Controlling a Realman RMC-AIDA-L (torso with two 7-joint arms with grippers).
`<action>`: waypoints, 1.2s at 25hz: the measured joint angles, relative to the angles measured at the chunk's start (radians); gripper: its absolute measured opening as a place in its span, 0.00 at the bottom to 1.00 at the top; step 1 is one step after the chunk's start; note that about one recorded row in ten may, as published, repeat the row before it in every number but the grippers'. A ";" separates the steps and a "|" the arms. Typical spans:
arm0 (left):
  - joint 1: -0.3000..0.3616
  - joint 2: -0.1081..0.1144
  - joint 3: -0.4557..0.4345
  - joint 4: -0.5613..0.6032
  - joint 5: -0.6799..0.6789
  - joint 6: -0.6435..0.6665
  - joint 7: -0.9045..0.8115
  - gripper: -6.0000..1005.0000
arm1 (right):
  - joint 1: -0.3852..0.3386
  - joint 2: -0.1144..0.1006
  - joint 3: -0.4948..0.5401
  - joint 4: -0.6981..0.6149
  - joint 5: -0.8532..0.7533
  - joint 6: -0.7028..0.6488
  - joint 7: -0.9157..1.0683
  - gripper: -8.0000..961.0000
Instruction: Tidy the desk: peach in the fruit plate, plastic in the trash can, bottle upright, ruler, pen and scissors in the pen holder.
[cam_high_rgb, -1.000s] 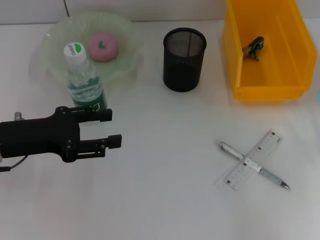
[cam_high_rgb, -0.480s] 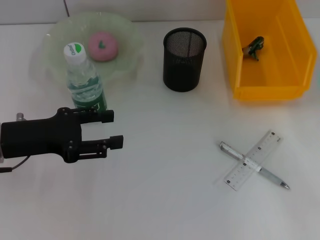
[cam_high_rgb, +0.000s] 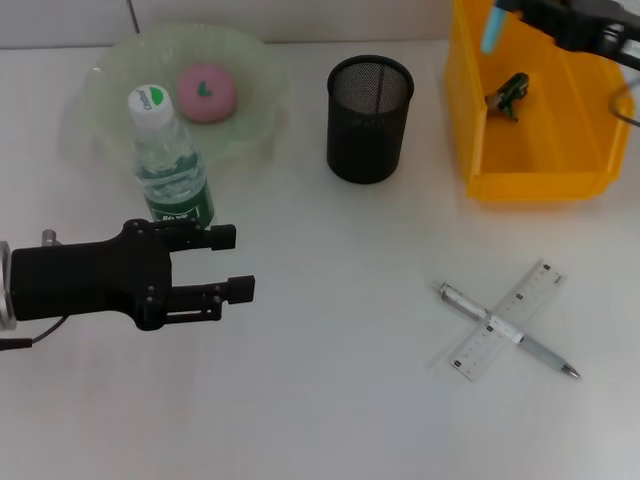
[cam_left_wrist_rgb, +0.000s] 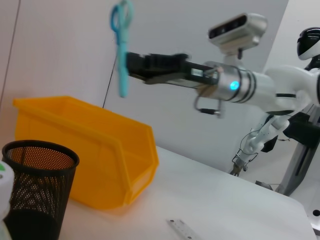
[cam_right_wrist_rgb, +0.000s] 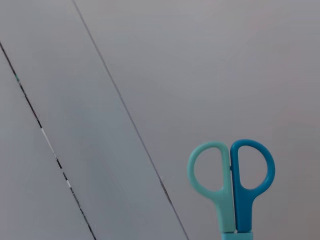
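My right gripper (cam_high_rgb: 518, 9) is at the far right, above the yellow trash can (cam_high_rgb: 578, 182), shut on the blue scissors (cam_high_rgb: 490, 28). The scissors (cam_left_wrist_rgb: 121, 47) hang upright, handles (cam_right_wrist_rgb: 231, 182) on top, high above the can (cam_left_wrist_rgb: 90, 145). My left gripper (cam_high_rgb: 238, 263) is open and holds nothing, just in front of the upright bottle (cam_high_rgb: 170, 160). The pink peach (cam_high_rgb: 207, 92) lies in the fruit plate (cam_high_rgb: 250, 60). Dark plastic (cam_high_rgb: 508, 95) lies in the trash can. The pen (cam_high_rgb: 545, 353) and the ruler (cam_high_rgb: 528, 294) lie crossed at the front right. The black mesh pen holder (cam_high_rgb: 369, 118) stands at the back centre.
The pen holder (cam_left_wrist_rgb: 37, 190) stands beside the trash can with a small gap between them. The ruler's end (cam_left_wrist_rgb: 182, 230) shows on the white table (cam_high_rgb: 330, 400). A wall stands behind the desk.
The right arm has come into view at the top right, carrying the scissors over the trash can. The left gripper has drifted slightly right and nearer the front edge.
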 joint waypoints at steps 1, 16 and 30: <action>0.000 -0.001 0.000 0.000 0.000 0.000 0.000 0.72 | 0.035 0.002 0.000 0.057 0.013 0.030 -0.049 0.23; 0.000 -0.004 -0.002 0.000 0.001 -0.003 0.012 0.72 | 0.222 0.018 -0.172 0.323 0.024 0.393 -0.196 0.24; 0.003 -0.003 0.000 0.007 0.000 0.000 0.014 0.72 | 0.169 0.018 -0.161 0.325 0.062 0.331 -0.199 0.54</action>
